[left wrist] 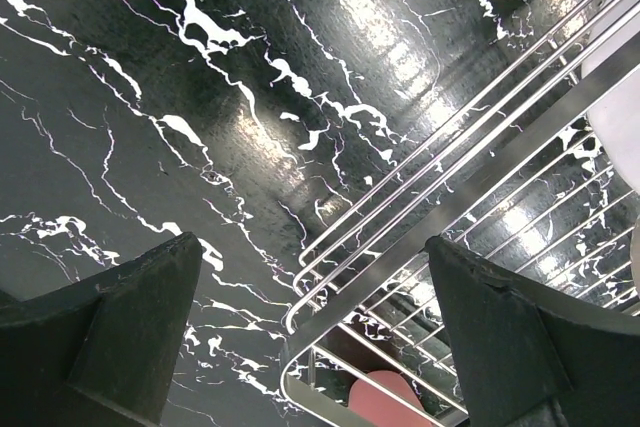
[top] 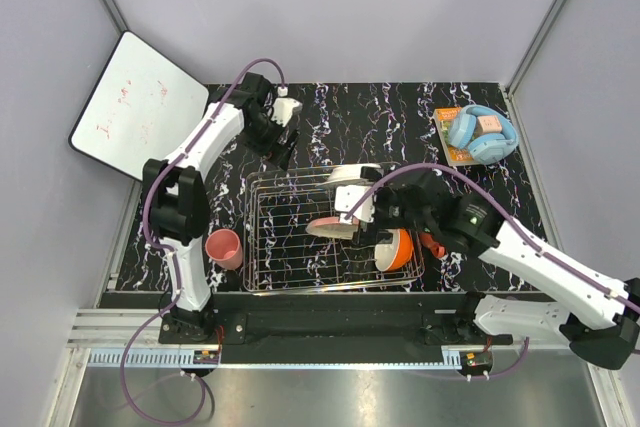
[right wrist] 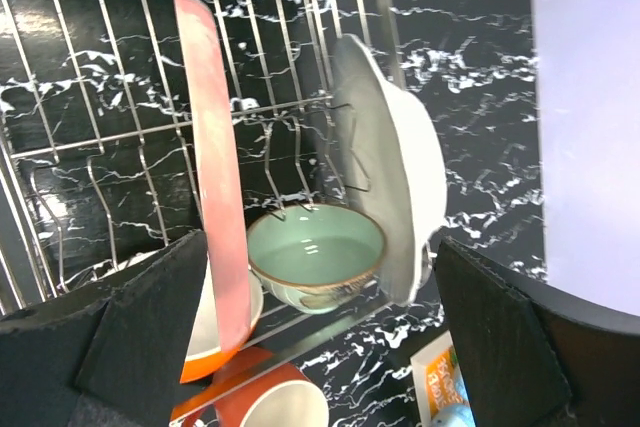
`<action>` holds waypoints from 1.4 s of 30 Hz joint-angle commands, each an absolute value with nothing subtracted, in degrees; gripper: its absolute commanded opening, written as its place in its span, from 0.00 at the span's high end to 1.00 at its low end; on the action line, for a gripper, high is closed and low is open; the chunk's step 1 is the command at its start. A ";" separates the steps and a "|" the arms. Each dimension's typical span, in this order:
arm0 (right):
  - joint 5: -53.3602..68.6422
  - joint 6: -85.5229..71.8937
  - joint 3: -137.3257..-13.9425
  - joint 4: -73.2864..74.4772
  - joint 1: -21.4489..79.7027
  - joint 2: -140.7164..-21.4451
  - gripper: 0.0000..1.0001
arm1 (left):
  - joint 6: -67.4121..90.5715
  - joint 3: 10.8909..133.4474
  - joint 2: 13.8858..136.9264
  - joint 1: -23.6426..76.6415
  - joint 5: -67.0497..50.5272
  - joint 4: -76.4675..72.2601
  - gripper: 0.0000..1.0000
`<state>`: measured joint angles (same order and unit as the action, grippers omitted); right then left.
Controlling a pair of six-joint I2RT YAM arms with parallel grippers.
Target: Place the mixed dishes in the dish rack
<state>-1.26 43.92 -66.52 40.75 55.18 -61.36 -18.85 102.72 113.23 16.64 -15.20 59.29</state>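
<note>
The dish rack (top: 285,237) stands mid-table. In it, the pink plate (right wrist: 215,187) and the white plate (right wrist: 395,187) stand on edge, with the mint-green bowl (right wrist: 315,257) between them and the orange bowl (right wrist: 215,342) beside the pink plate. The orange mug (right wrist: 265,402) lies just outside the rack's right side. The small pink cup (top: 224,247) stands outside its left side. My right gripper (right wrist: 320,347) is open and empty above the bowls. My left gripper (left wrist: 310,337) is open and empty over the rack's far-left corner (left wrist: 420,217).
Light-blue headphones (top: 482,134) lie on an orange packet at the back right. A white board (top: 140,107) leans at the back left. Grey walls close in the table. A pink shape (left wrist: 385,397) shows through the rack wires in the left wrist view.
</note>
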 commanded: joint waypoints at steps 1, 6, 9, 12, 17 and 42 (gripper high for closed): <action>-4.57 42.72 -68.29 40.08 55.46 -58.45 0.00 | -18.98 102.84 113.47 17.05 -13.36 57.04 0.01; -4.48 42.36 -67.06 40.17 55.46 -56.60 0.00 | -19.60 101.43 112.59 17.05 -12.83 57.04 0.01; -4.31 41.92 -66.88 40.17 55.46 -55.72 0.00 | -19.34 100.99 112.76 17.23 -12.83 56.95 0.01; -5.18 41.84 -67.15 40.17 55.63 -55.37 0.00 | -18.99 100.63 113.38 17.75 -12.92 56.87 0.01; -10.18 41.92 -67.06 37.71 55.46 -55.11 0.00 | -17.05 102.12 116.01 18.81 -11.08 56.08 0.01; -25.93 29.45 -65.48 24.79 49.84 -59.24 0.00 | -5.81 124.36 132.80 18.90 -4.13 56.16 0.01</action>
<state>-26.04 31.83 -65.23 28.08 50.70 -59.13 -10.48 121.89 130.39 19.33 -9.37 60.29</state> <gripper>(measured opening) 0.994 0.988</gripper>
